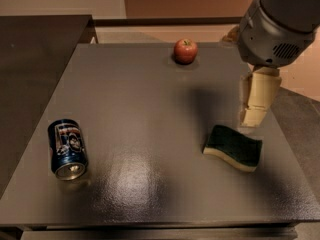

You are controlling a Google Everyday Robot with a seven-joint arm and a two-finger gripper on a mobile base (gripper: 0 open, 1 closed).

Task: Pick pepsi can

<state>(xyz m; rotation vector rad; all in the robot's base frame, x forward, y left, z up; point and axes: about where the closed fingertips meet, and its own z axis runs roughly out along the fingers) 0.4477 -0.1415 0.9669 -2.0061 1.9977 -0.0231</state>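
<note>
The pepsi can (67, 149) lies on its side at the front left of the grey table (140, 99). It is dark blue, and its silver end faces the front edge. My gripper (253, 115) hangs from the grey arm at the right side of the table, high above the tabletop near the green sponge (233, 147). It is far to the right of the can and holds nothing that I can see.
A red apple (185, 51) sits near the table's far edge, right of the middle. A dark counter (35, 49) adjoins the table on the left. The floor drops away past the table's right edge.
</note>
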